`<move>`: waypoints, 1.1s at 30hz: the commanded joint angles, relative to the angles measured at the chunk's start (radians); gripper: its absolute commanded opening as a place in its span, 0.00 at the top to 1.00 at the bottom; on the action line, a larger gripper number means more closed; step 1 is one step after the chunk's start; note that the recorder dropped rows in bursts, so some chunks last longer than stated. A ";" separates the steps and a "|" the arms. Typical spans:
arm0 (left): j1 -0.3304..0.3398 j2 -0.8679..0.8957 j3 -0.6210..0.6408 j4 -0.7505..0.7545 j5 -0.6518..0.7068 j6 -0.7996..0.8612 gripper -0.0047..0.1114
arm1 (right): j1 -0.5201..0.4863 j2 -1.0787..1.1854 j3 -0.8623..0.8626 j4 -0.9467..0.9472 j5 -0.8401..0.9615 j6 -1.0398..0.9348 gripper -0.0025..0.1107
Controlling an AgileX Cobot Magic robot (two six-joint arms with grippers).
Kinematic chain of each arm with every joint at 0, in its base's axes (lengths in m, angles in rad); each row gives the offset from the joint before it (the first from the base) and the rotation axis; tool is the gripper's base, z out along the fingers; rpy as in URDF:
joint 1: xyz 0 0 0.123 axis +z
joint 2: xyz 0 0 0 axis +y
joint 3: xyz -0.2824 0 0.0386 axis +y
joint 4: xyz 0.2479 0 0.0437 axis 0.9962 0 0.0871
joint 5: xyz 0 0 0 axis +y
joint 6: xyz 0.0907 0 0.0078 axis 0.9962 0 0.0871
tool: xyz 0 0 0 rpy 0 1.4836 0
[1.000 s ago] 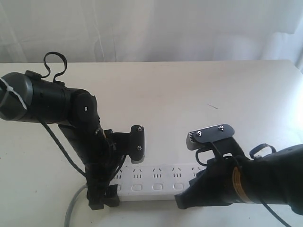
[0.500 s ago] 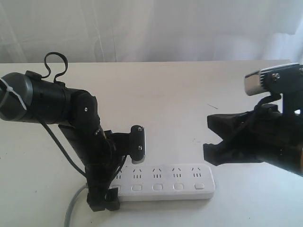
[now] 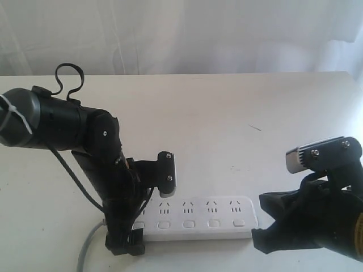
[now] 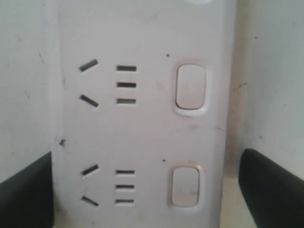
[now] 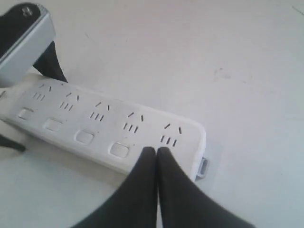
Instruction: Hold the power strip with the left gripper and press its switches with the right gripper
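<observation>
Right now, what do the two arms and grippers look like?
Left arm: bulky black joints, a grey segment with a white tie, a looped black cable; the left gripper is a black two-finger claw. Right arm: thick, black, an orange-tan band at the frame edge, a flat plate with silver screws; the right gripper has black fingers tapering to points.

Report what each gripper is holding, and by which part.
The left gripper clamps the power strip across its width, near its grey cord. The right gripper, shut, holds nothing.
</observation>
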State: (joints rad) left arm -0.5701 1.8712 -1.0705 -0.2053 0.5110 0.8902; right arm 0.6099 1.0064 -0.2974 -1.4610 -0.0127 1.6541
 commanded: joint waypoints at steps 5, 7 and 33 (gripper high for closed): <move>0.000 0.055 0.034 0.025 0.083 0.006 0.69 | 0.000 0.011 0.009 -0.006 -0.055 0.006 0.98; 0.000 0.055 0.034 0.025 0.090 0.006 0.79 | 0.000 0.016 0.009 -0.006 -0.041 0.006 0.98; 0.000 0.055 0.034 0.028 0.119 0.029 0.96 | 0.000 0.463 -0.124 0.021 -0.074 0.022 0.98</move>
State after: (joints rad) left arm -0.5701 1.8712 -1.0705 -0.1935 0.4990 0.9205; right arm 0.6099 1.4547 -0.4079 -1.4419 -0.0992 1.6792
